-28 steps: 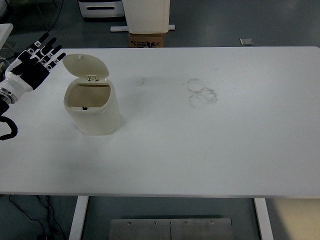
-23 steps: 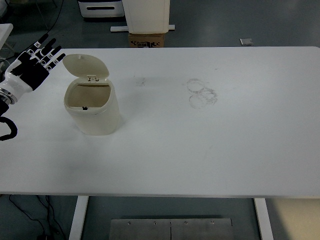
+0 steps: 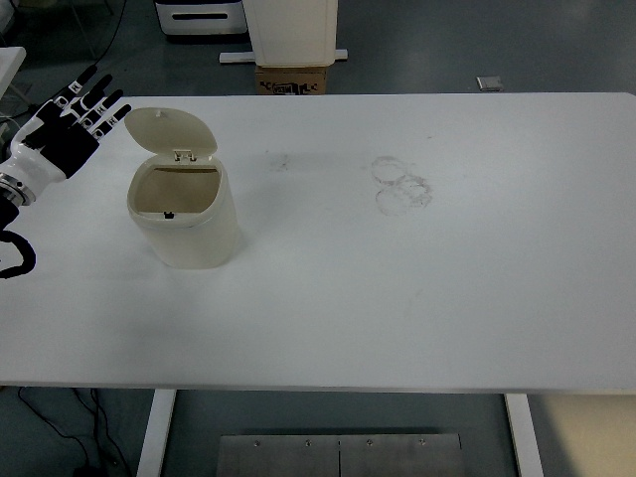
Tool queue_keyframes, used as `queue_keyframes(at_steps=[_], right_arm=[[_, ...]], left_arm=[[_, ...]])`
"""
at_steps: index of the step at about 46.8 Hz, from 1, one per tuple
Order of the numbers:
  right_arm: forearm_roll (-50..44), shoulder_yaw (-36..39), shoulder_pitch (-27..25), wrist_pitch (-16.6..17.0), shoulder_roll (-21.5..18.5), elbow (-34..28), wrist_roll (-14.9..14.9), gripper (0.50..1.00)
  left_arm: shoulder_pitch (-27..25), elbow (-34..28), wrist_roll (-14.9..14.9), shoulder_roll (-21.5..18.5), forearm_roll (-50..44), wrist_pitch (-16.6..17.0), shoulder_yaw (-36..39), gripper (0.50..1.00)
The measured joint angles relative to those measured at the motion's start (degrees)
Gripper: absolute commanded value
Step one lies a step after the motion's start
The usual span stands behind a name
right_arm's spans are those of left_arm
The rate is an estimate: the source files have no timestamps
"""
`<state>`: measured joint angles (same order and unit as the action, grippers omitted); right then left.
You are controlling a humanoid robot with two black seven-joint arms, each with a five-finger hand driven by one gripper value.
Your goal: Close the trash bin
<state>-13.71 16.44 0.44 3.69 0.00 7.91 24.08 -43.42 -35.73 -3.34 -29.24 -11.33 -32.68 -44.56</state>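
Note:
A cream trash bin [image 3: 189, 224] stands on the left part of the white table [image 3: 397, 278]. Its hinged lid [image 3: 169, 132] stands up and open at the back, and the dark inside shows. My left hand [image 3: 75, 114] is to the left of the lid, apart from it, with its fingers spread and straight and holding nothing. The right arm is out of view.
Faint ring marks [image 3: 400, 184] are on the table's middle. A cardboard box [image 3: 292, 79] and a white cabinet [image 3: 291, 30] stand on the floor beyond the far edge. A black cable loop [image 3: 14, 260] hangs by the left arm.

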Motion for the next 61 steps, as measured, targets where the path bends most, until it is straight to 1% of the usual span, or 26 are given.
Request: queue_keyframes(at_steps=[13,25,28,30,33,35,37,40,43,47,51,54,61], right_arm=[[0.0,0.0,0.0,0.0,0.0,0.0,0.0,0.991],[0.0,0.0,0.0,0.0,0.0,0.0,0.0,0.991],[0.0,0.0,0.0,0.0,0.0,0.0,0.0,0.991],[0.0,0.0,0.0,0.0,0.0,0.0,0.0,0.991],[0.0,0.0,0.0,0.0,0.0,0.0,0.0,0.991],[0.0,0.0,0.0,0.0,0.0,0.0,0.0,0.991],[0.0,0.0,0.0,0.0,0.0,0.0,0.0,0.991],[0.0,0.0,-0.01,0.0,0.0,0.0,0.0,0.991],[0.0,0.0,0.01,0.0,0.0,0.0,0.0,0.991],[0.0,0.0,0.0,0.0,0.0,0.0,0.0,0.991],[0.0,0.0,0.0,0.0,0.0,0.0,0.0,0.993],[0.0,0.0,0.0,0.0,0.0,-0.01,0.0,0.991],[0.0,0.0,0.0,0.0,0.0,0.0,0.0,0.991]], left_arm=[[0.0,-0.04,0.0,-0.03,-0.17,0.03,-0.07,1.0],[0.05,-0.04,-0.02,0.06,-3.1,0.93,-0.01,1.0],[0.07,-0.11,-0.06,0.03,-3.1,1.86,0.06,1.0],[0.04,-0.89,-0.07,-0.24,-3.02,3.53,0.09,1.0],[-0.12,-4.29,-0.01,-2.34,-2.8,5.78,0.16,1.0],[-0.16,-6.97,0.15,-4.12,-2.74,6.41,0.27,1.0],[-0.13,-10.65,0.23,-6.12,-2.72,6.68,0.37,1.0],[0.01,-14.59,0.37,-8.19,-2.71,6.76,0.49,1.0],[0.03,-16.9,1.4,-9.95,-2.59,6.75,0.54,1.0],[-0.21,-18.44,4.0,-12.16,-2.04,6.52,0.62,1.0],[-0.94,-19.65,6.58,-13.47,0.2,6.29,0.63,1.0],[-1.77,-20.59,7.45,-13.84,3.07,6.13,0.64,1.0],[-3.9,-20.92,7.74,-14.56,8.99,5.94,0.63,1.0]])
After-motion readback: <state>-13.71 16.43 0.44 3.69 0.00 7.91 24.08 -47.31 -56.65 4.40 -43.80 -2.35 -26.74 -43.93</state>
